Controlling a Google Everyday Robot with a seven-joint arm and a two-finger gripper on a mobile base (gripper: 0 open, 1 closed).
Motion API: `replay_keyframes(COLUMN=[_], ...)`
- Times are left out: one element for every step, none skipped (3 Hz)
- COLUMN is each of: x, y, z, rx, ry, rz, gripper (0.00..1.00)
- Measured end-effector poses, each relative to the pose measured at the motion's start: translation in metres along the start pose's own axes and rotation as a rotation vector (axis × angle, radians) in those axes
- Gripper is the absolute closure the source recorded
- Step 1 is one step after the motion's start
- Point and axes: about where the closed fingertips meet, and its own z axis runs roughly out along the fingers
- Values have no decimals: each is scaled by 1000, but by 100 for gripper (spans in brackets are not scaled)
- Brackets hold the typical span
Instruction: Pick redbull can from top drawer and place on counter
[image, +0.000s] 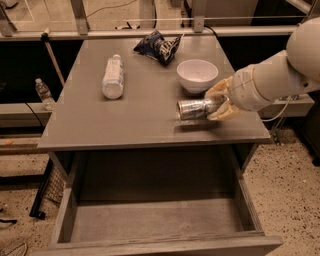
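Redbull can (194, 108) seen lying sideways, right of centre, on or just above counter (135, 120), its right end being released by pincer (220, 101). White bowl (197, 75) located just behind. Top drawer (150, 220) seen open along lower frame.

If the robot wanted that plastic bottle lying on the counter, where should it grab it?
Probably across the middle of the bottle, from above: it lies on its side, both flanks free. The gripper is at the right of the counter, opening around the can.
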Motion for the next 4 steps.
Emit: replay_keyframes(x=[-2,-3,-3,4], y=[0,0,0,0], z=[0,1,1,-13], rx=[-1,-2,-2,3], ry=[-1,-2,-2,22], rz=[-4,-5,-5,14], gripper=[6,0,0,0])
